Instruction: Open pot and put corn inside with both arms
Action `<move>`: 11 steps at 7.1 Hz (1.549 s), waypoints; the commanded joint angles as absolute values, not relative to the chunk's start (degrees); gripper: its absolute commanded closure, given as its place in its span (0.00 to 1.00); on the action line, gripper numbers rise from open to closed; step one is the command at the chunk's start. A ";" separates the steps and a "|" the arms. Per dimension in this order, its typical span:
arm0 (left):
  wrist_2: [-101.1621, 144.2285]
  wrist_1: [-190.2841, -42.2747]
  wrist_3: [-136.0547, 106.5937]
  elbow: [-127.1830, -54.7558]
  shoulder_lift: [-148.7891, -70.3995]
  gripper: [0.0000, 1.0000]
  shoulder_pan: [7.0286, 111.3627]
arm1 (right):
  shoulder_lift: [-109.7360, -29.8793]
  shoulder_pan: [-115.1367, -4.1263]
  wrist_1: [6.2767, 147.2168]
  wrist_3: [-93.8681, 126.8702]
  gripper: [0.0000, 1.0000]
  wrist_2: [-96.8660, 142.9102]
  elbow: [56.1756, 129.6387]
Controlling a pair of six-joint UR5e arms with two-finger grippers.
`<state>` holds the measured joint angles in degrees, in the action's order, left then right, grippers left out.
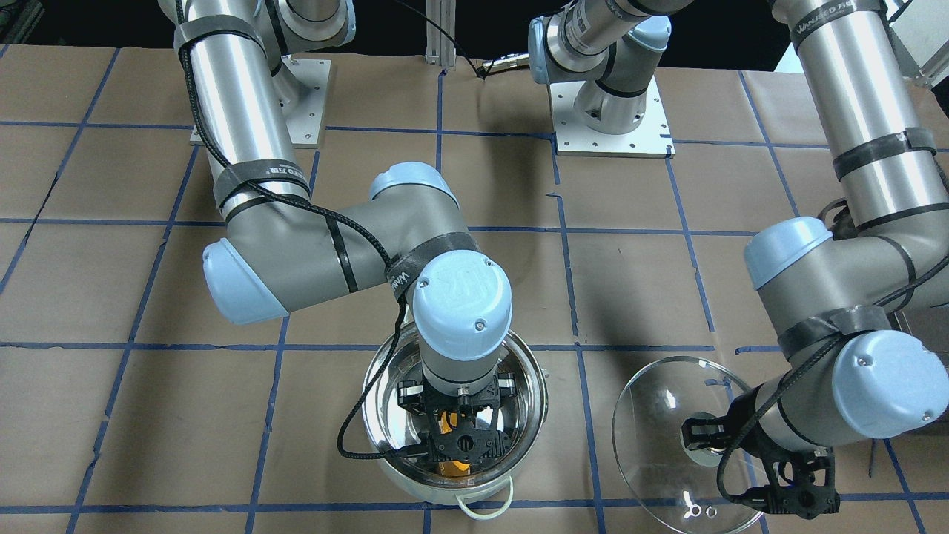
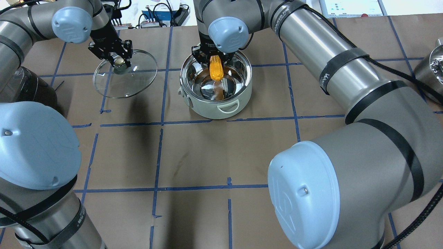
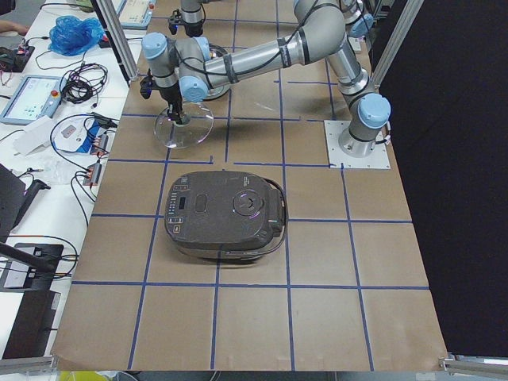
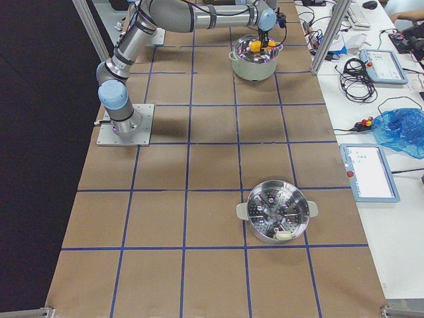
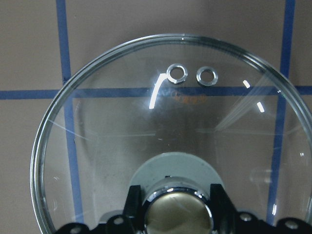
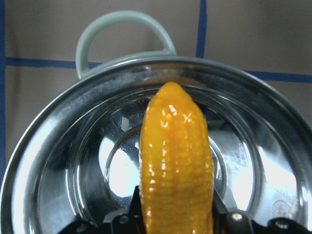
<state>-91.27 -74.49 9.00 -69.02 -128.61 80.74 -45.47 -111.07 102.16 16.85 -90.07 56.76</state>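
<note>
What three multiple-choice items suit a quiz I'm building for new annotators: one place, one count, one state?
1. Where is the corn relative to the pot?
A. Lying beside it
B. Held over its open inside by the right gripper
C. Balanced on its handle

2. How many ringed vent holes does the lid show?
A. One
B. Four
C. Two

3. What is the left gripper's state?
A. Shut on the lid's knob
B. Open, holding nothing
C. Shut on the corn

Answers: B, the overhead view shows the gripper clamping the corn above the bare pot floor; C, the left wrist view shows two rings side by side; A, its fingers press both sides of the knob.
</note>
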 commanded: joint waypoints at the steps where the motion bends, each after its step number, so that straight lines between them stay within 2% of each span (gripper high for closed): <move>1: -90.44 -70.05 8.70 -69.52 -131.75 1.00 80.77 | -44.30 -111.53 102.48 17.05 0.88 -89.82 59.58; 2: -90.70 -71.01 8.53 -69.78 -130.70 1.00 80.68 | -44.30 -111.53 104.66 17.05 0.83 -89.82 60.89; 3: -90.88 -71.02 8.35 -71.18 -130.35 0.99 80.77 | -44.30 -111.53 106.16 16.53 0.11 -90.00 61.78; 4: -91.23 -70.32 9.22 -72.50 -130.08 0.63 80.68 | -44.73 -111.53 106.08 16.35 0.00 -89.74 61.87; 5: -91.14 -70.23 8.71 -73.64 -130.08 0.01 80.77 | -45.87 -111.53 105.91 16.35 0.00 -89.74 61.87; 7: -91.40 -71.27 8.53 -74.53 -127.38 0.00 80.86 | -53.04 -111.36 100.16 16.00 0.00 -90.17 61.87; 8: -91.67 -76.59 8.61 -73.66 -123.79 0.00 80.77 | -58.48 -109.79 96.02 15.21 0.00 -90.44 62.57; 9: -91.67 -78.12 8.79 -74.61 -120.44 0.00 80.86 | -64.54 -106.82 84.14 13.99 0.00 -91.40 62.93; 11: -91.41 -82.32 8.88 -76.98 -110.54 0.00 81.21 | -75.96 -98.04 79.46 9.09 0.00 -91.76 69.22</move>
